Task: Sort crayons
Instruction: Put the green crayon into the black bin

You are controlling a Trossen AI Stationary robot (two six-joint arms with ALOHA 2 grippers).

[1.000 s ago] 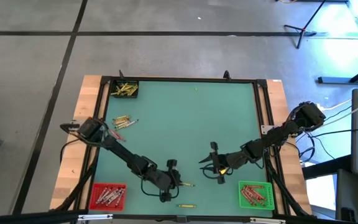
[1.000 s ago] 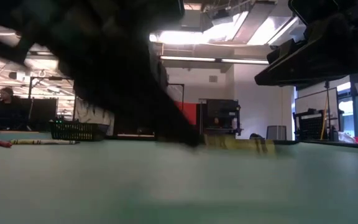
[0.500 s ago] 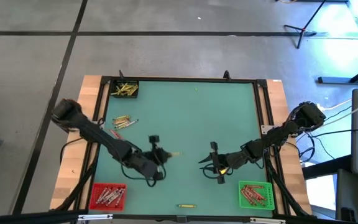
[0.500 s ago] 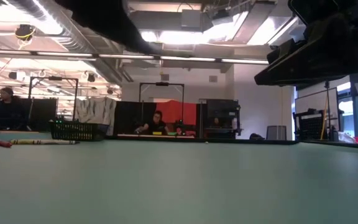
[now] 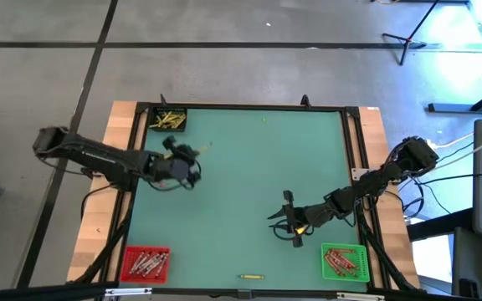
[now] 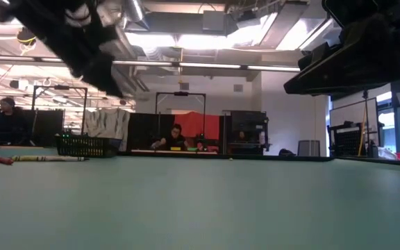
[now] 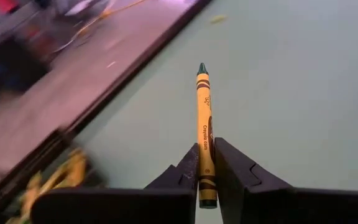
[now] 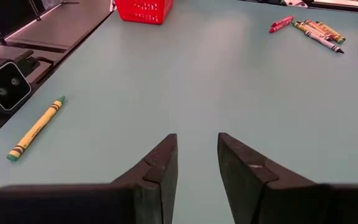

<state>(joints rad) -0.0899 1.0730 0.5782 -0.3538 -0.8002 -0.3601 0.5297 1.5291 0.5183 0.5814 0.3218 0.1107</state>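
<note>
Carrying: yellow paper-wrapped crayon (image 7: pixel 204 134), pinched between left gripper (image 5: pixel 192 153) fingers, now lifted away from near surface edge toward black corner bin (image 5: pixel 166 120).
Idling: right gripper (image 8: pixel 194 163), fingers spread, over green surface (image 5: pixel 258 176).

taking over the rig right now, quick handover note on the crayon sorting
Left gripper: shut on a yellow crayon, up near the black bin.
Right gripper: open, empty, low over the mat by the green bin.
Done: crayons sit in the black, green and red bin.
Left: drop the held one; one yellow crayon at the front edge; a loose cluster on the mat.
</note>
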